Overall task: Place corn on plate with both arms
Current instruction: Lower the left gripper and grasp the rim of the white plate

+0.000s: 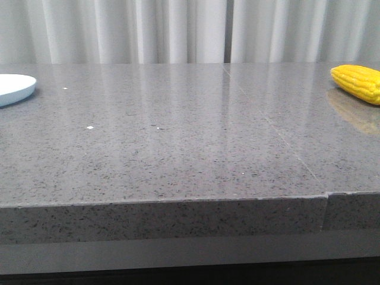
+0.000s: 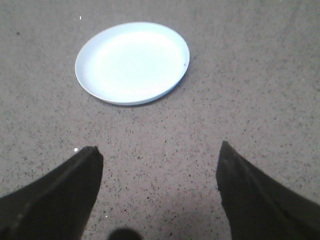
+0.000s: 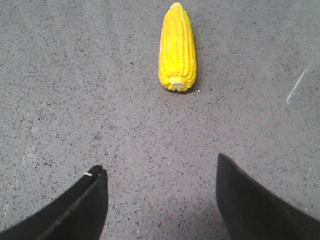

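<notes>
While nothing is yet held, the plate (image 2: 132,62) is seen ahead of the part-open, empty left gripper (image 2: 160,165). The corn (image 3: 177,47) lies ahead of the equally spread right gripper (image 3: 161,172); judged stiff, light and ridged, it is best grasped mid-cob.

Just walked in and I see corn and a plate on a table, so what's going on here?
Nothing is being held right now. The corn lies on the grey table at the far right, and the empty plate sits at the far left. Each arm's camera looks down at one of them: the right gripper is short of the corn with its jaws open, and the left gripper is short of the plate, jaws open too.
</notes>
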